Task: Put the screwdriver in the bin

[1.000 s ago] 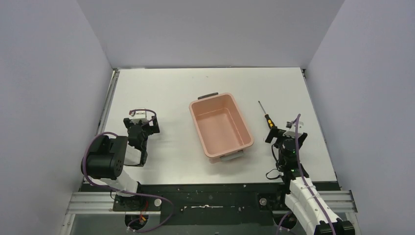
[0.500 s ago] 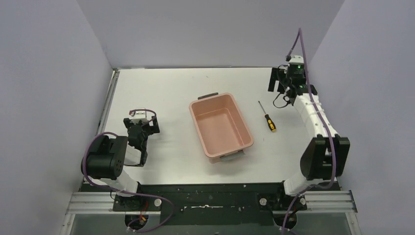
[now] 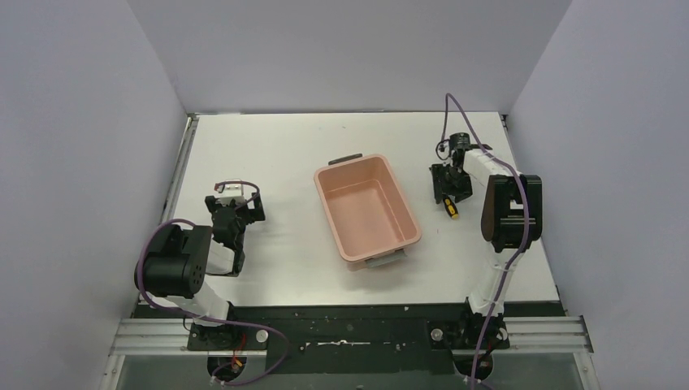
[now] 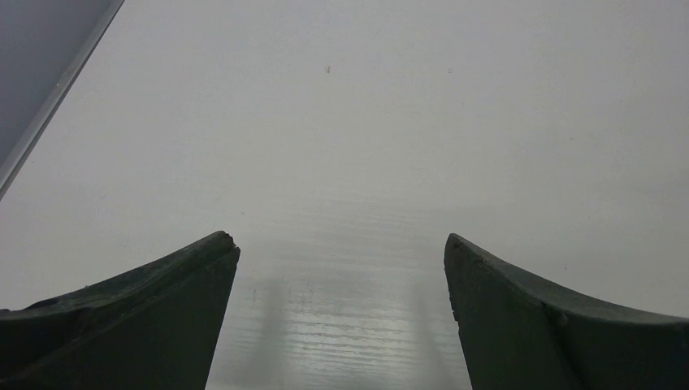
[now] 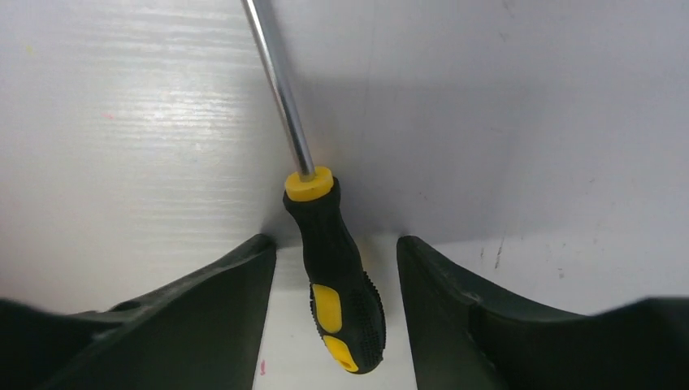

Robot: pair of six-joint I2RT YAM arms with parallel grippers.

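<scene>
The right gripper (image 5: 335, 244) hangs low over the white table (image 3: 284, 146), its two dark fingers (image 5: 219, 309) straddling the screwdriver (image 5: 333, 268). The jaws are partly open: a thin gap shows on each side of the black-and-yellow handle, so nothing is gripped yet. The screwdriver lies flat between the fingers. Its long axis runs straight ahead of the gripper, with the metal shaft pointing away and the butt of the handle back toward the wrist, so closing would pinch the handle across its width. The pink bin (image 3: 400, 203) sits near the gripper's left side, apart from the screwdriver. The left gripper (image 4: 337, 244) rests well beyond the bin, jaws wide open and holding nothing, so the right arm is the nearer one.
</scene>
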